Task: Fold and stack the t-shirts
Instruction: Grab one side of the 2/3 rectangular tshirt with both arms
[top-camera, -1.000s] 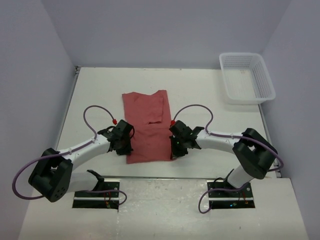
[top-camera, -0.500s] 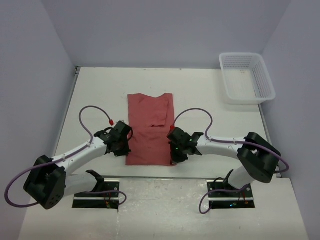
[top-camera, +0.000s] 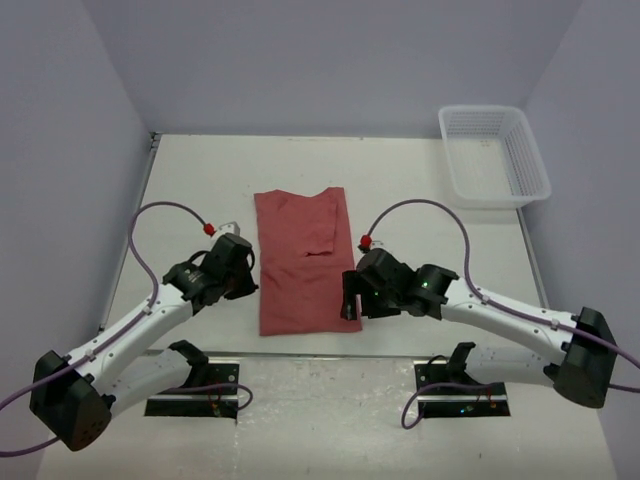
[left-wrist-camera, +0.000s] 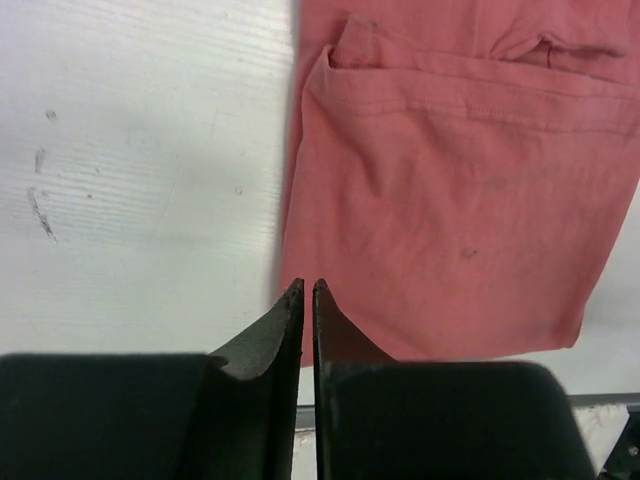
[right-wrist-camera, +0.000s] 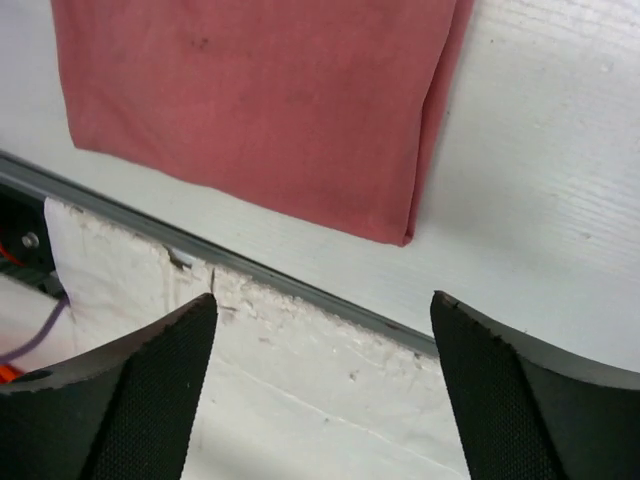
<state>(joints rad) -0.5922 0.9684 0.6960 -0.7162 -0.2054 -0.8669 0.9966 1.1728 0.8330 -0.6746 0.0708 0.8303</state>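
From above, shows one brick-red t-shirt (top-camera: 303, 262) folded to a long rectangle, flat on the white tabletop (top-camera: 420, 190) between both arms, short edge toward the bases. Shows too a white mesh basket (top-camera: 446, 150) at the far right corner, well apart from the cloth, and pale lilac walls on three sides.

Only from the left wrist: left tool (left-wrist-camera: 306, 290) pressed almost together, a hairline slit between the tips, pinching nothing, at the shirt's left edge near its near corner; a folded sleeve and seam farther up.

Only from the right wrist: right tool (right-wrist-camera: 323, 300) spread wide, empty, by the cloth's near right corner and the grey strip along the tabletop's near edge; faint dark specks on the fabric.
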